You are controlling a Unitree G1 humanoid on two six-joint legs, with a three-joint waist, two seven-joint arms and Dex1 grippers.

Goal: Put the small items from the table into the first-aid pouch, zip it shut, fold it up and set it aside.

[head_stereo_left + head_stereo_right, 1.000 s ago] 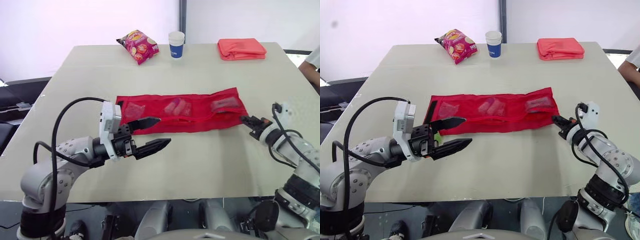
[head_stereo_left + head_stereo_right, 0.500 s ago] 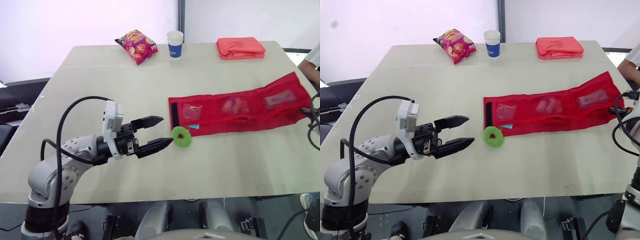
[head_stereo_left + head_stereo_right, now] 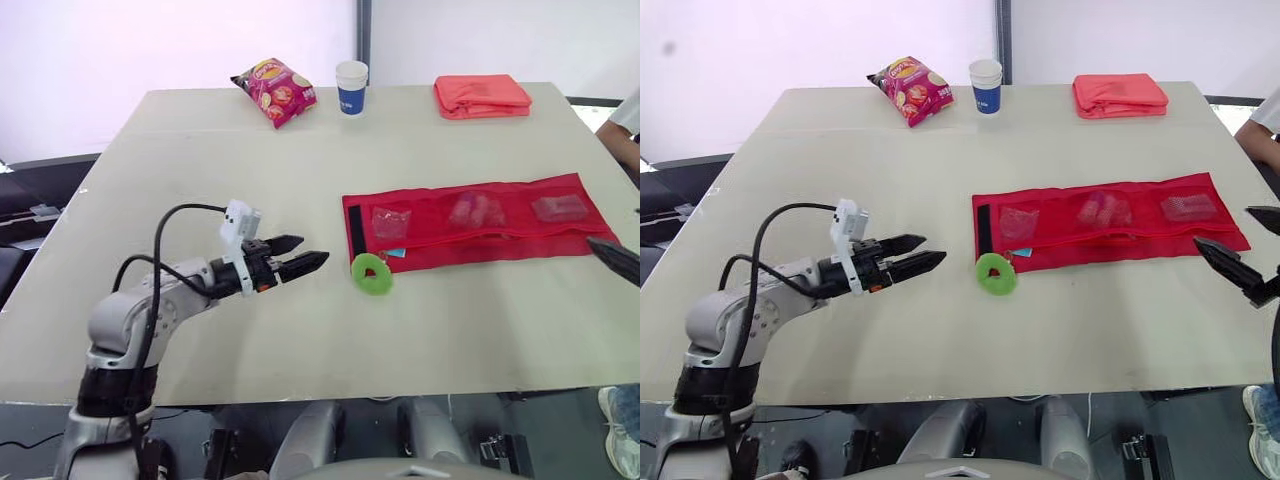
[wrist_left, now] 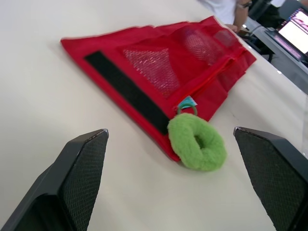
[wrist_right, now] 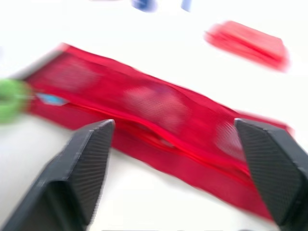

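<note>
- Pouch (image 3: 470,225) lies flat on the table (image 3: 300,150), its left end touching the green ring (image 3: 371,273); it has just slid right.
- Ring now uncovered, still unpacked.
- Left gripper (image 3: 315,249), spread, left of ring; right gripper (image 3: 1223,225), released, well right.

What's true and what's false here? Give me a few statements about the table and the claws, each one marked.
1. The red pouch lies spread flat on the table. True.
2. The left claw grips the green ring. False: it is open and empty, short of the ring.
3. The paper cup stands upright between the snack bag and the folded cloth. True.
4. The green ring is inside the pouch. False: it lies outside, at the pouch's end nearest the left claw.
5. The right claw is shut on the pouch. False: it is open, holding nothing.
</note>
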